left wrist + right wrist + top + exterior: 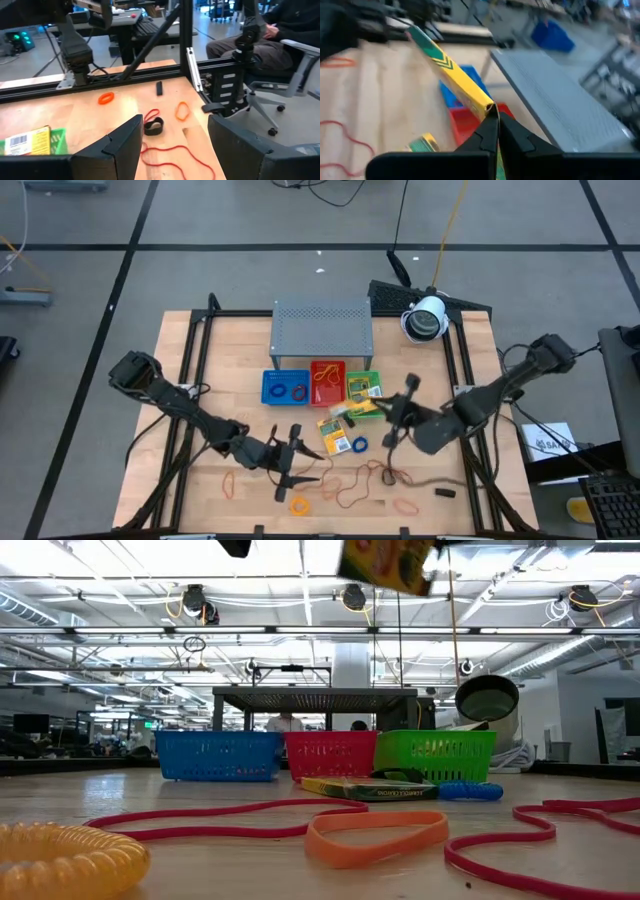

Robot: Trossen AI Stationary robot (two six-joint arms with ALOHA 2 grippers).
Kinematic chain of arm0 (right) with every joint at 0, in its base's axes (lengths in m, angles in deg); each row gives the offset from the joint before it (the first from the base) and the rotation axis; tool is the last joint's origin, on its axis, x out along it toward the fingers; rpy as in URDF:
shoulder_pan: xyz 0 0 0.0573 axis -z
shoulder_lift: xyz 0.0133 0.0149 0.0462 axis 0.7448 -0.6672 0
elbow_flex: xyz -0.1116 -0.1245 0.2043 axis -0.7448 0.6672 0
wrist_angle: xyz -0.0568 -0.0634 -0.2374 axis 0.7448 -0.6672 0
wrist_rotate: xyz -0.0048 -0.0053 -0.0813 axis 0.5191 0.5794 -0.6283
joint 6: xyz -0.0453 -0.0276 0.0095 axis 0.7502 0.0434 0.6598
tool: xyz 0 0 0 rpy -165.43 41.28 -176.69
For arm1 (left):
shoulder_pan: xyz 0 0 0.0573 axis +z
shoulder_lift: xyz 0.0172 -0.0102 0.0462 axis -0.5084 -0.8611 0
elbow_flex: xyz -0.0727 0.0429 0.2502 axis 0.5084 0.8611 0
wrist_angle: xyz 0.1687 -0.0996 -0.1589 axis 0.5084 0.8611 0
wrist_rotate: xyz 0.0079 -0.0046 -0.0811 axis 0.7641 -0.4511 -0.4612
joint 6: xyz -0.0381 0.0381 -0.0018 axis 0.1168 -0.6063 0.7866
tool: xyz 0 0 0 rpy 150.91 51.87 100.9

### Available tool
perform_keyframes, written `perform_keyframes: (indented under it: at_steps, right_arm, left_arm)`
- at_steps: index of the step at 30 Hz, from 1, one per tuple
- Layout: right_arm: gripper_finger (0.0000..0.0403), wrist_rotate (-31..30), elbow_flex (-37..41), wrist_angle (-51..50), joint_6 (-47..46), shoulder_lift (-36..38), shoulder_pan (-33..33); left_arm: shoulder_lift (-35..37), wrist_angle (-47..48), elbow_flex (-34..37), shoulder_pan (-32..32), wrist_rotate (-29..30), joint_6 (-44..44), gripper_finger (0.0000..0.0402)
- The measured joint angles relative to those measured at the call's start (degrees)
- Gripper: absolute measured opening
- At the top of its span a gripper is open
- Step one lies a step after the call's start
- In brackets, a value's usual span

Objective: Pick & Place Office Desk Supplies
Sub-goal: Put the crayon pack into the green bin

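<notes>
So the right gripper [492,120] is pinching a flat yellow-and-green cardboard packet [452,75] by its edge, lifted clear, probably heading to the green plastic tray [362,385]; left gripper [172,145] waits spread.

Bright, even overhead light; ceiling lamps [352,596] glare in the low view's upper half, and the right wrist view is blurred.
</notes>
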Motion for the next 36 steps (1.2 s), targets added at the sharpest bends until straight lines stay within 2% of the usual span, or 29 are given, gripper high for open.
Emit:
perform_keyframes:
  at_steps: [4,7,19,21,26,32,36]
  right_arm:
    - [0.0,0.2,0.0,-12.6,-12.8,3.2,2.1]
    - [0.0,3.5,0.0,-19.5,-21.0,4.2,4.7]
    - [0.0,34.6,0.1,-32.2,-43.2,2.2,20.5]
    - [0.0,37.8,0.1,-33.0,-44.4,1.7,22.3]
    - [0.0,41.5,0.1,-32.0,-44.4,1.2,24.8]
    - [0.0,44.5,0.1,-27.5,-43.0,1.3,25.4]
    - [0.0,48.5,0.1,-25.3,-42.5,1.3,25.4]
  left_arm:
    - [0.0,0.0,0.0,0.5,0.1,0.0,0.0234]
    - [0.0,0.0,0.0,0.6,0.1,0.0,0.0234]
    - [0.0,0.3,0.0,0.6,0.0,-0.3,0.0234]
    - [0.0,0.4,0.0,0.6,0.0,-0.3,0.0234]
    - [0.0,0.5,0.0,0.6,0.0,-0.3,0.0234]
    - [0.0,1.0,0.0,0.6,-0.1,-0.3,0.0234]
    - [0.0,1.3,0.0,0.6,-0.1,-0.2,0.0234]
